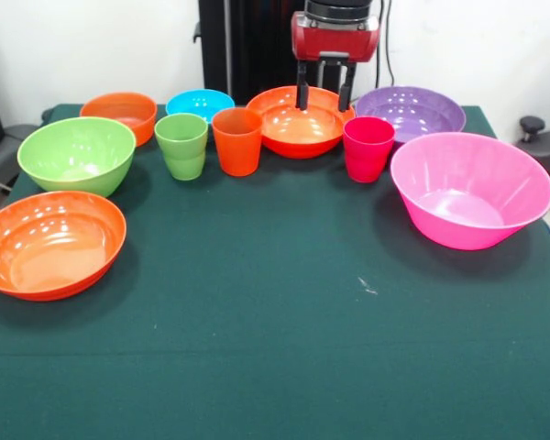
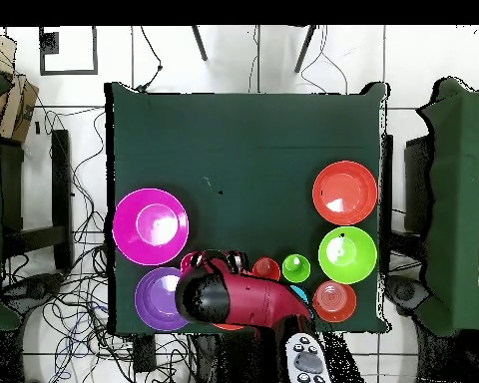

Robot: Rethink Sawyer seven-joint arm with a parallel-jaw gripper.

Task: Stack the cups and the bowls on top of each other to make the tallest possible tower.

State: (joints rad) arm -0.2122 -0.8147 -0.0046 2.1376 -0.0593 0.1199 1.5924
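Front view, all on table [image 1: 275, 348].
- Far row, left to right: corner small bowl [image 1: 119, 112], second small bowl [image 1: 200, 103], far wide bowl [image 1: 298, 128], far-right bowl [image 1: 411, 112].
- Gripper [image 1: 323, 96] above far wide bowl.
- Before the row: left cup [image 1: 181, 145] just beside middle cup [image 1: 237, 140]; right cup [image 1: 368, 148] apart, before gap between far wide bowl and far-right bowl.
- Left side: medium bowl [image 1: 76, 154], with near wide bowl [image 1: 50, 243] before it.
- Right side: large deep bowl [image 1: 470, 190], before far-right bowl.

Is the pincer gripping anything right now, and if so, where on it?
Nothing is held. The pincer hangs open and empty over the wide orange bowl.
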